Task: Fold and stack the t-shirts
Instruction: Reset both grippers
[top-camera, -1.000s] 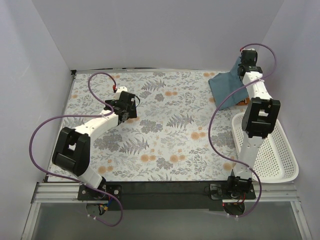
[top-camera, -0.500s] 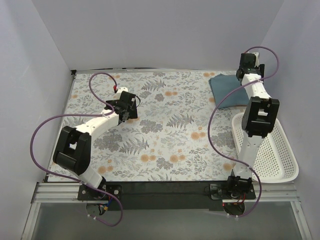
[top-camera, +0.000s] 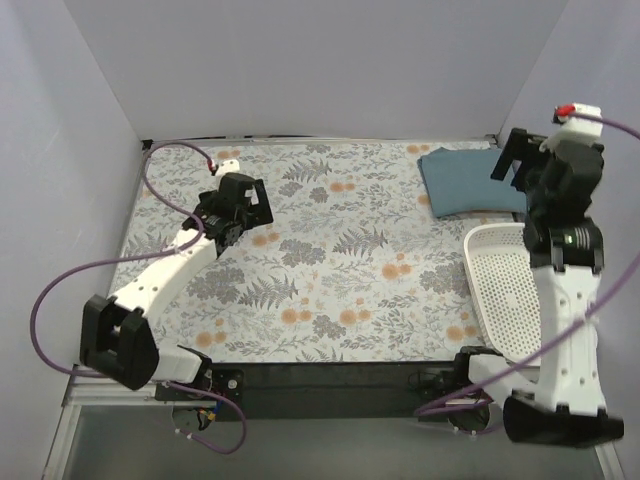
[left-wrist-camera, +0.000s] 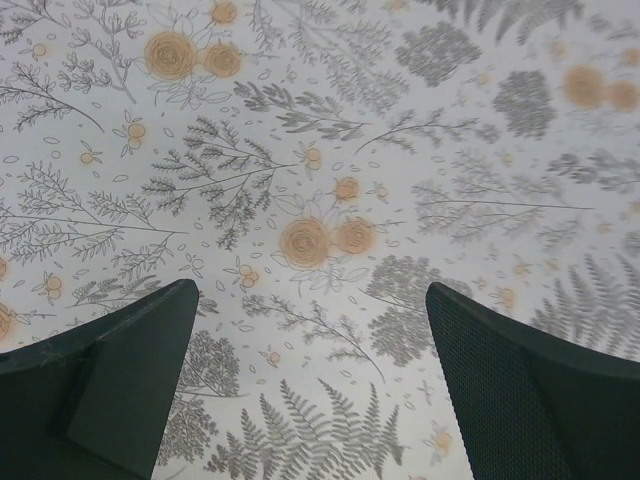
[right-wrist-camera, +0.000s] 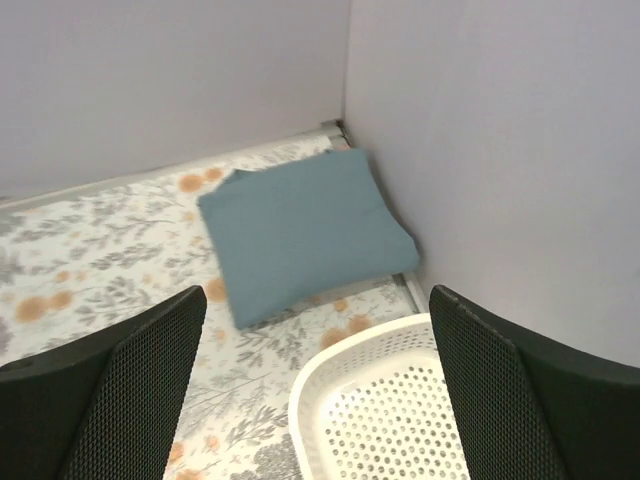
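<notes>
A dusty teal-blue t-shirt (top-camera: 468, 182) lies folded in the far right corner of the floral table cloth; in the right wrist view this t-shirt (right-wrist-camera: 305, 228) sits flat against the wall. My right gripper (top-camera: 512, 160) hangs open and empty, raised high above the table between the shirt and the basket, and the right wrist view shows the gripper (right-wrist-camera: 315, 390) with its fingers spread wide. My left gripper (top-camera: 245, 205) hovers open over bare cloth at the far left, and the left wrist view shows the gripper (left-wrist-camera: 310, 380) holding nothing.
A white perforated basket (top-camera: 505, 300) stands at the right edge, its rim (right-wrist-camera: 330, 375) just below the right gripper. Grey walls close in the back and both sides. The floral table cloth (top-camera: 340, 270) covers the whole table.
My right gripper has opened, let go of the teal shirt, and risen back toward the basket. The shirt now lies flat. The left arm has shifted slightly toward the far left.
</notes>
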